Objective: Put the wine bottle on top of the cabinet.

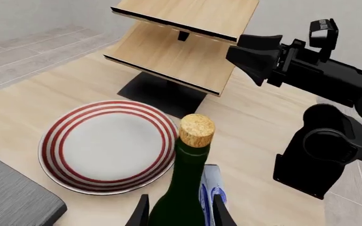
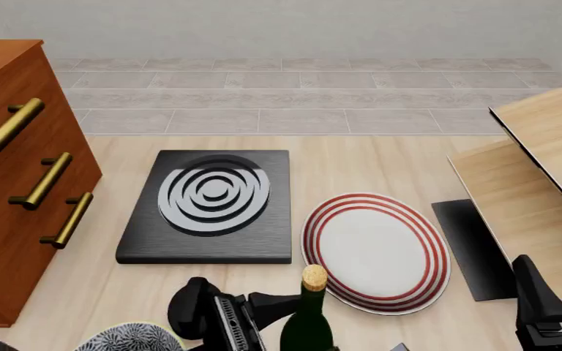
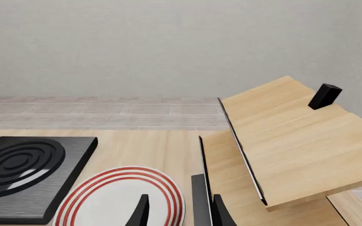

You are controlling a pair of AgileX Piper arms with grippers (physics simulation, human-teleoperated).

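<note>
The left claw (image 1: 179,214) is open at the bottle (image 2: 309,322), upright at the desk's (image 2: 359,157) 6 o'clock edge. The cabinet (image 2: 8,183) stands at 9 o'clock. The right claw (image 3: 177,212) is apart, empty. Judged risks: a low grip lets the bottle tip while being lifted, or it clips the cabinet's edge, the plate (image 2: 374,252) or the hob (image 2: 213,205). The pale label (image 1: 211,188) shows no readable writing.
</note>
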